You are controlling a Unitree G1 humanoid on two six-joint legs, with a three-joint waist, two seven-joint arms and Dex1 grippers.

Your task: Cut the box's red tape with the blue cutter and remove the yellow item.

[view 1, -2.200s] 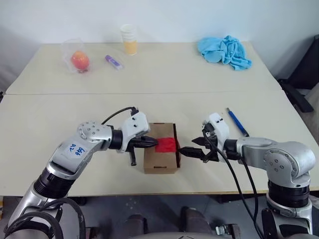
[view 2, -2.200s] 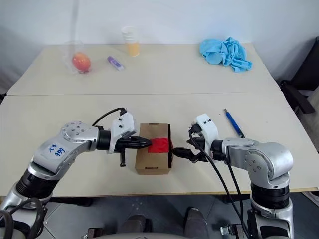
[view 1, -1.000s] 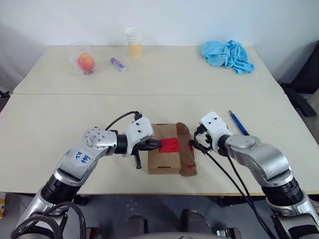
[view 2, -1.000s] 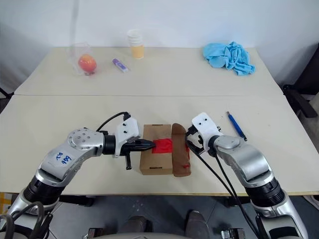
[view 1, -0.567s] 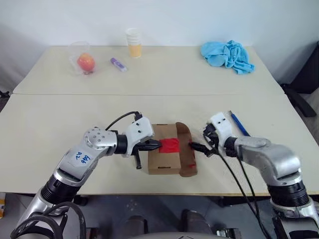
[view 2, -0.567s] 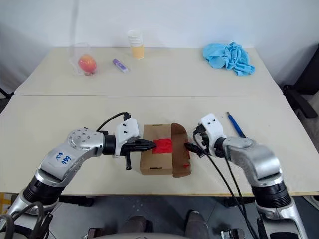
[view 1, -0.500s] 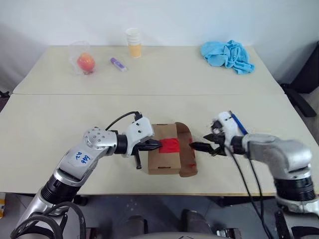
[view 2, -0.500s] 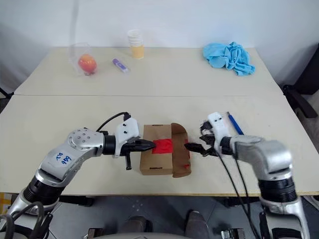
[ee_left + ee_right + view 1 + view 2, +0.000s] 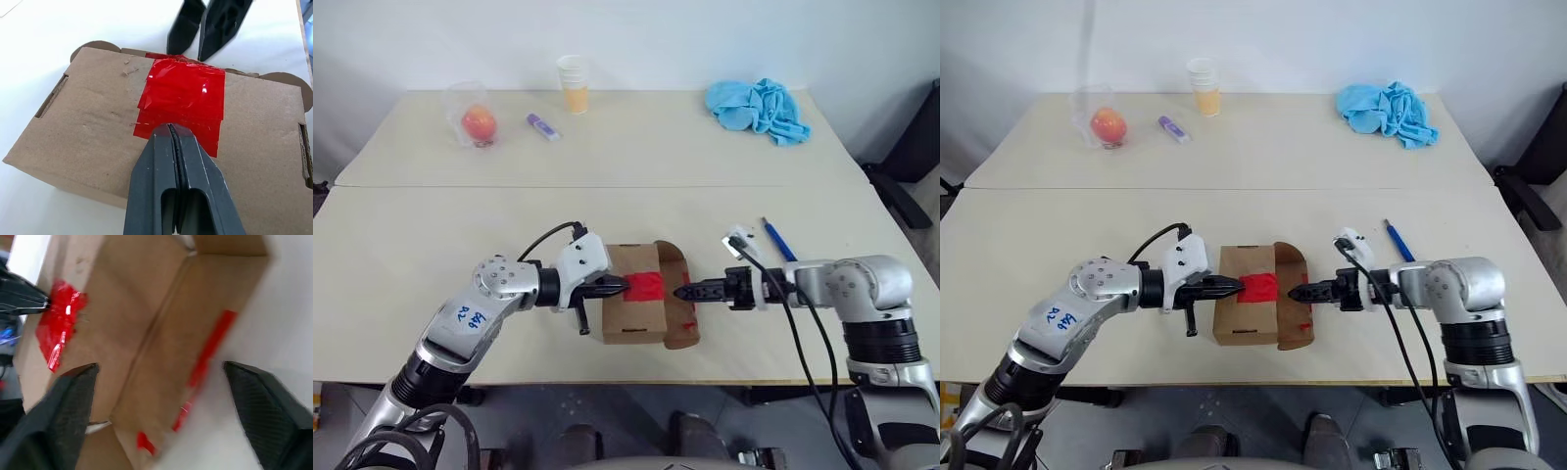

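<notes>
The brown box [image 9: 628,311] sits near the table's front edge, with red tape [image 9: 183,98] on its top. Its right flap [image 9: 677,311] stands folded outward, with a red strip along it. My left gripper [image 9: 169,127] is shut, its tip resting on the near edge of the tape. Tilted down and pointing left, my right gripper [image 9: 683,292] has its fingertips over the flap, its fingers open wide with the flap ahead of them in the right wrist view. The blue cutter [image 9: 779,241] lies on the table behind the right arm. The yellow item is hidden.
Along the far edge of the table are a blue cloth [image 9: 756,108], a paper cup [image 9: 573,83], a purple marker [image 9: 541,126] and an orange fruit in clear plastic [image 9: 477,122]. A seam [image 9: 607,185] runs across the table between the box and those things.
The box's right flap has swung open. My right gripper has rolled, drawn back a little and now points left at the flap. My left gripper has stayed on the tape.
</notes>
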